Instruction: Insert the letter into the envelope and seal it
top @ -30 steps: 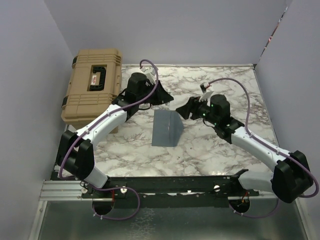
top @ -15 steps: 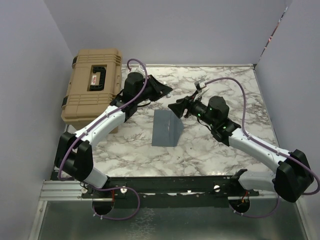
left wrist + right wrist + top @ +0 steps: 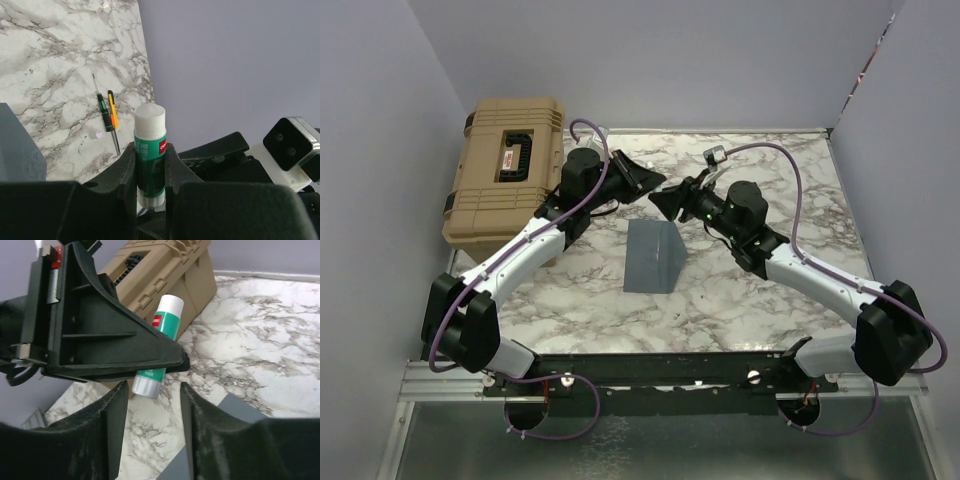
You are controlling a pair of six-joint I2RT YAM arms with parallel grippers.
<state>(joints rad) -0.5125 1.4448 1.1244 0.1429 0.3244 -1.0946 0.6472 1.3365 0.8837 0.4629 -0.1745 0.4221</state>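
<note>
Left end effector [image 3: 645, 180] pinches a green glue stick with a white cap [image 3: 149, 150]. Its two black fingers [image 3: 126, 162] press against the tube's sides, and the cap stands clear above them. The right end effector [image 3: 666, 200] faces it nose to nose over the far half of the white-and-grey marbled desk [image 3: 750, 290]. In the right wrist view its fingers [image 3: 116, 412] are spread apart and grip nothing. The silvery lower end of the glue stick [image 3: 159, 342] shows just beyond the gap between them, and no contact with it is visible.

A flat slate blue-grey paper envelope [image 3: 654, 257] lies on the desk nearer the arm bases than both end effectors, roughly midway between the two arms. One side of it looks lighter and slightly raised. A corner of it shows at the left edge of the left wrist view.

A tan hard plastic case with a black handle [image 3: 508, 180] sits at the desk's far left, beside the left arm. A slim green-handled screwdriver and a yellow utility knife lie side by side on the marble toward the right wall.
</note>
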